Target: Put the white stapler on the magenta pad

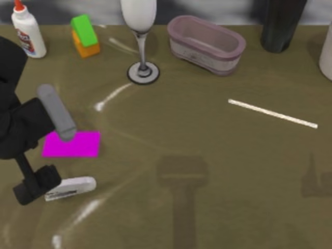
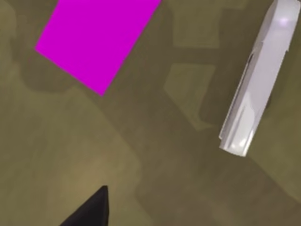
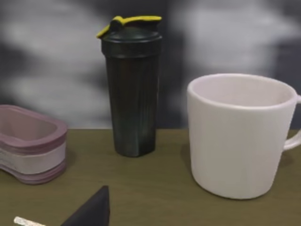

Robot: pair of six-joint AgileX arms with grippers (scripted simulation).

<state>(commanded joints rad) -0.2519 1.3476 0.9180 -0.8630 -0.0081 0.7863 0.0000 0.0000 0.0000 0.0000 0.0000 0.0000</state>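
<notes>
The white stapler (image 1: 70,188) lies flat near the table's front left, just in front of the magenta pad (image 1: 71,143). My left gripper (image 1: 32,188) hovers open at the stapler's left end, with nothing between its fingers. In the left wrist view one dark fingertip (image 2: 94,209) shows, apart from the stapler (image 2: 258,84) and the pad (image 2: 94,37). A grey part of the left arm (image 1: 57,111) covers the pad's back edge. My right gripper (image 3: 134,221) is parked off the top view, open, facing the table's back right.
Along the back stand a glue bottle (image 1: 28,31), a green-and-orange block (image 1: 85,35), a wine glass (image 1: 142,70), a mauve oval tub (image 1: 206,44), a dark shaker bottle (image 1: 282,23) and a white mug (image 3: 240,141). A thin white stick (image 1: 272,113) lies at the right.
</notes>
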